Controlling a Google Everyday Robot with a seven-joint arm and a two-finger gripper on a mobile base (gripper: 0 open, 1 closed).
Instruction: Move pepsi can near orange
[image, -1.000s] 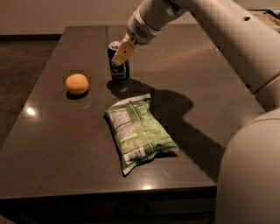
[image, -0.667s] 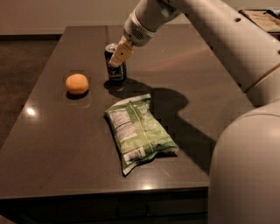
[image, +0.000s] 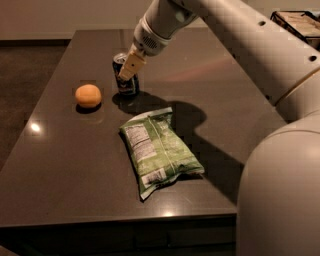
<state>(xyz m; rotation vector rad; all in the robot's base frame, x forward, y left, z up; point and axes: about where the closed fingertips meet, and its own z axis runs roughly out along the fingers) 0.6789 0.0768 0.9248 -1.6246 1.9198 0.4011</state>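
The pepsi can (image: 128, 85), dark blue with a silver top, is at the back middle of the dark table (image: 75, 165), tilted slightly. My gripper (image: 128, 70) reaches down from the upper right and is opening at the can's upper part, with one tan finger (image: 132, 64) across its front. The orange (image: 88, 95) sits on the table to the left of the can, about a can's height away. I cannot tell whether the can's base touches the table.
A green chip bag (image: 157, 150) lies flat in front of the can, toward the table's front edge. My arm and body (image: 280, 150) fill the right side. A basket-like object (image: 300, 22) stands at the far right back.
The gripper and the pepsi can have moved together a little to the left, toward the orange. The orange and the chip bag have not moved.
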